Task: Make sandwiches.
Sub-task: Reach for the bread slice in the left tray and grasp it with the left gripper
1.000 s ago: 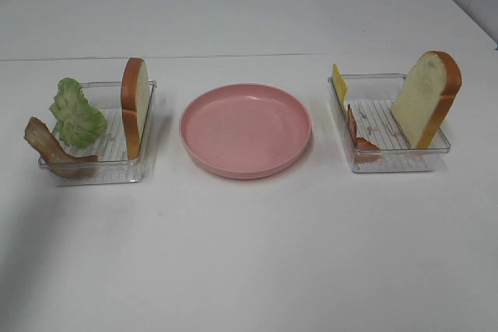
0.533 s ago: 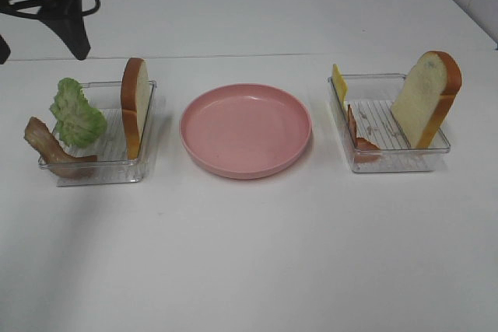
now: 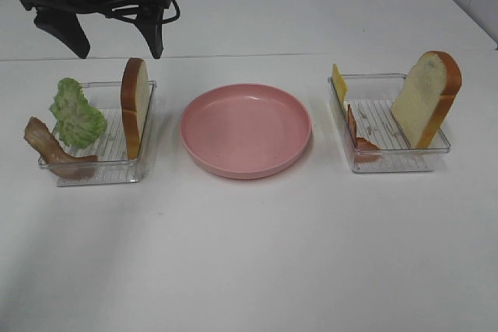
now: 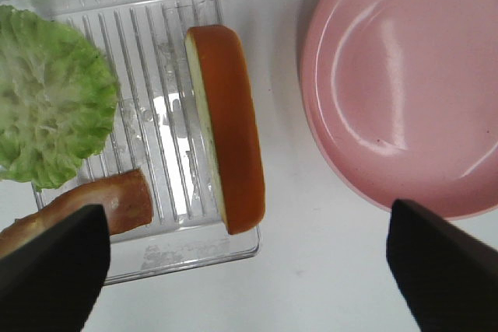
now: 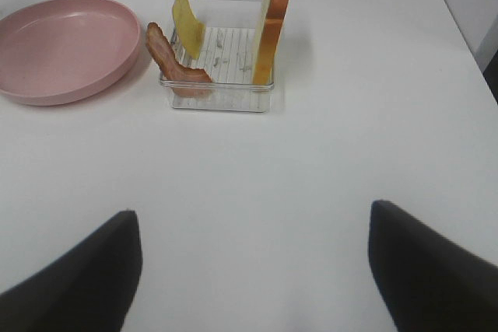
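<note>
The sandwich parts lie apart. In the left clear tray (image 3: 144, 170) stand a bread slice (image 3: 135, 105), green lettuce (image 3: 75, 113) and a bacon strip (image 3: 54, 153). In the right clear tray (image 3: 393, 162) stand a second bread slice (image 3: 426, 99), a yellow cheese slice (image 3: 339, 84) and bacon (image 3: 359, 136). My left gripper (image 3: 117, 36) is open and empty, high above the far side of the left tray; its wrist view shows the bread (image 4: 229, 157), the lettuce (image 4: 50, 106) and the bacon (image 4: 85, 207) beneath. My right gripper (image 5: 253, 270) is open and empty, well short of the right tray (image 5: 222, 99), and is out of the high view.
A round pink plate (image 3: 246, 130) sits empty between the two trays; it also shows in the left wrist view (image 4: 412, 83) and the right wrist view (image 5: 66, 48). The white table (image 3: 257, 254) stretches wide in front of the trays.
My left arm has come into the high view from the upper left and moved right, now above the far side of the left tray. Food and plate have not moved.
</note>
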Available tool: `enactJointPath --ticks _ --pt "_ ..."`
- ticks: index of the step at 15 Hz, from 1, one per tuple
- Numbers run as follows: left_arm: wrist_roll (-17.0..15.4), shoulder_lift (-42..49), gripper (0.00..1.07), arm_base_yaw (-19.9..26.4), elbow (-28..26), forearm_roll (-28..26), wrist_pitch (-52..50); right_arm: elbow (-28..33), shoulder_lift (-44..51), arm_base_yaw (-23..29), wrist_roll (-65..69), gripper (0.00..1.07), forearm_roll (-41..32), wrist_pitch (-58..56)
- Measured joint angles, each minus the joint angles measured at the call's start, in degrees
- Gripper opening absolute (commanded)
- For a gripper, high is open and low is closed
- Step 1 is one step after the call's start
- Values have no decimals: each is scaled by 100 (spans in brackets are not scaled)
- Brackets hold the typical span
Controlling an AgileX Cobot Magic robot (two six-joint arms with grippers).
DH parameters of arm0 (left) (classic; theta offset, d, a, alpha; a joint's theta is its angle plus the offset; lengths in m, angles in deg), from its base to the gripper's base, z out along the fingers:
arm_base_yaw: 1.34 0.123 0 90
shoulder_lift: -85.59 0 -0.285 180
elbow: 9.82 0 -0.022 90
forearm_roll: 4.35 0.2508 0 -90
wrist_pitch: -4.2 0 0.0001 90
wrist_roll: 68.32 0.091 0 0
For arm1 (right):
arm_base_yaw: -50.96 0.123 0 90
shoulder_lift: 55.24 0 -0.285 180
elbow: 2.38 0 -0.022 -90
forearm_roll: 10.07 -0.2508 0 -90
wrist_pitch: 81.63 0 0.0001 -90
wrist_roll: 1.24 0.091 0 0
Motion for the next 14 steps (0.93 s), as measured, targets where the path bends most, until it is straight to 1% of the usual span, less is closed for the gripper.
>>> enactJointPath --ticks 2,5,10,12,13,14 --pt "-57 -252 86 0 -34 109 34 0 0 0 0 76 0 0" --pt "-57 -539 85 0 -149 155 46 0 0 0 0 76 0 0" --pt "-74 -997 74 0 -298 172 -97 0 0 0 0 76 0 0" --pt "-74 -1043 66 0 -298 172 -183 0 0 0 0 76 -6 0" --pt "-74 -1043 59 0 -298 178 -218 0 0 0 0 76 -6 0" --pt "-74 -1043 49 0 -309 201 -223 0 0 0 0 76 -6 0"
